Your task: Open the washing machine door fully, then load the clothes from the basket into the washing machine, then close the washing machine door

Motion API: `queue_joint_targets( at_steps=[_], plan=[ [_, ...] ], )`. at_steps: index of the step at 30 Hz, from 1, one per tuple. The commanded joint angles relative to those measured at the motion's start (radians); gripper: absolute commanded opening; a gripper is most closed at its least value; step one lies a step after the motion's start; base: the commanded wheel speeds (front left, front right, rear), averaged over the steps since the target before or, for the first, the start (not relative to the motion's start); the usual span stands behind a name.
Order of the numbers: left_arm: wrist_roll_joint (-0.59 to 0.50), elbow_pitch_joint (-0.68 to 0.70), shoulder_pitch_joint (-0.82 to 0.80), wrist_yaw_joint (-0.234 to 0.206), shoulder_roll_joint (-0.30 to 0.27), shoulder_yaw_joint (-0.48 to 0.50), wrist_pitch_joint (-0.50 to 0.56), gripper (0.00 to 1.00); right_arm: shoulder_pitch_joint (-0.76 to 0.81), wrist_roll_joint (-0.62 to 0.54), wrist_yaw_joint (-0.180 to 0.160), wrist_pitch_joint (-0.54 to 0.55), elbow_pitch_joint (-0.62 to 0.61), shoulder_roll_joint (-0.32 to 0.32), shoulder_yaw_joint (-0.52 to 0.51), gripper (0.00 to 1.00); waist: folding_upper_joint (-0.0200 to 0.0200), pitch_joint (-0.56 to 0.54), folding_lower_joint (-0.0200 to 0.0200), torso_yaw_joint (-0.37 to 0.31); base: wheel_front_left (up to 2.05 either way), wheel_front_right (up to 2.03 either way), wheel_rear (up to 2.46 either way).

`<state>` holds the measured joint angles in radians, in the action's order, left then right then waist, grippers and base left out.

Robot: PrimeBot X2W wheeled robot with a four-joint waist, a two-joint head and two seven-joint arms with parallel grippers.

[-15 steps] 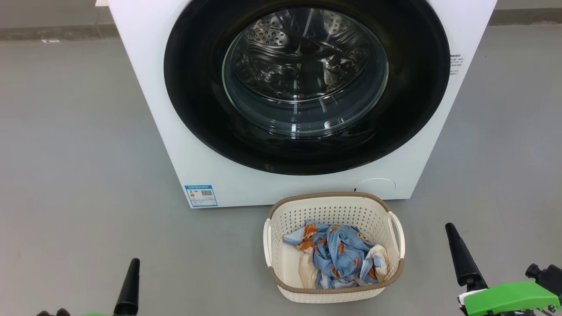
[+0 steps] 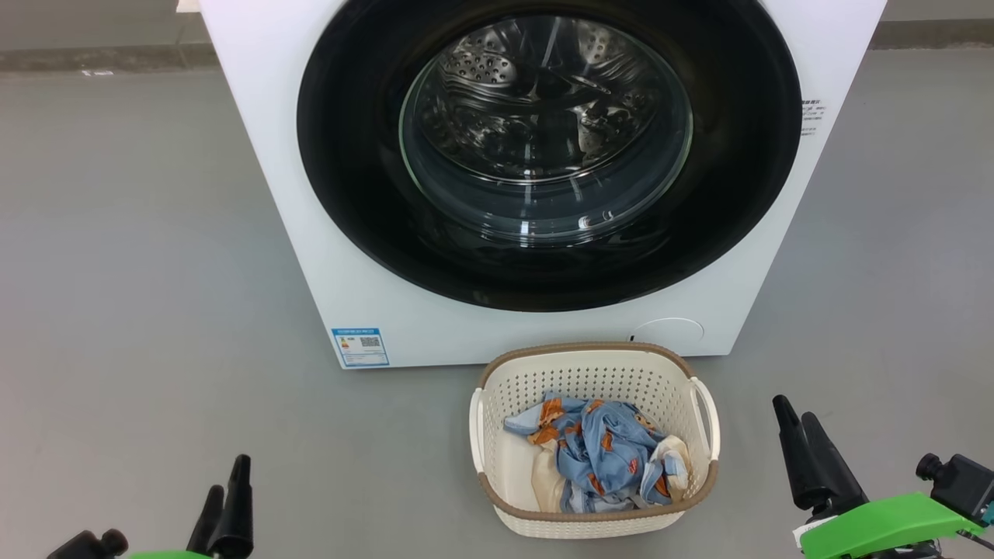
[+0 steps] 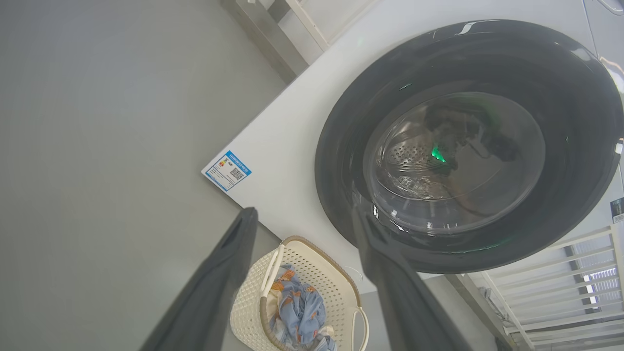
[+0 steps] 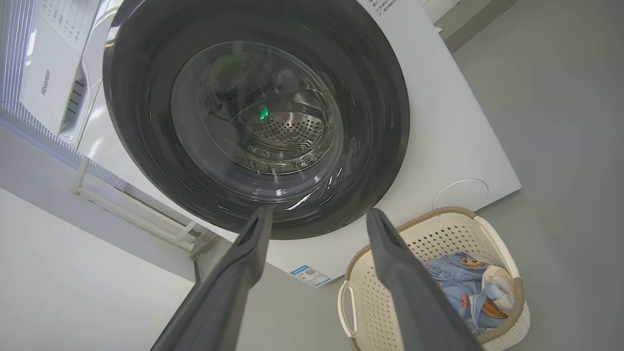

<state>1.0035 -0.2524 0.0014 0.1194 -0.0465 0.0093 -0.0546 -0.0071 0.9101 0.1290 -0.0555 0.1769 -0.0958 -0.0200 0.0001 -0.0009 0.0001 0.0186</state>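
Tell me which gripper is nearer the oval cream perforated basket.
Right. The right gripper is just off the right handle of the cream perforated basket; the left gripper is much farther off, to its left.

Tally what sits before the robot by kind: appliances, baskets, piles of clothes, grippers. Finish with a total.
washing machine: 1
basket: 1
clothes pile, lying in the basket: 1
grippers: 2, the left gripper and the right gripper, both open and holding nothing
Total: 5
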Motion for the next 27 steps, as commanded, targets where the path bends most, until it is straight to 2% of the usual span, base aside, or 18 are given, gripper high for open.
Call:
queue_joint_targets(
  at_steps=[1, 27],
  plan=[
    [-0.042, 0.032, -0.011, 0.007, -0.023, 0.010, -0.014, 1.00, -0.031, -0.039, 0.001, -0.015, -0.026, -0.016, 0.016, 1.00, -0.0001, -0.002, -0.0001, 0.001, 0.00, 0.00, 0.00],
    [-0.411, 0.066, 0.017, 0.008, -0.054, 0.018, -0.088, 1.00, -0.016, -0.377, 0.001, -0.088, -0.008, -0.040, 0.034, 1.00, -0.0001, -0.003, -0.0001, 0.007, 0.00, 0.00, 0.00]
  ],
)
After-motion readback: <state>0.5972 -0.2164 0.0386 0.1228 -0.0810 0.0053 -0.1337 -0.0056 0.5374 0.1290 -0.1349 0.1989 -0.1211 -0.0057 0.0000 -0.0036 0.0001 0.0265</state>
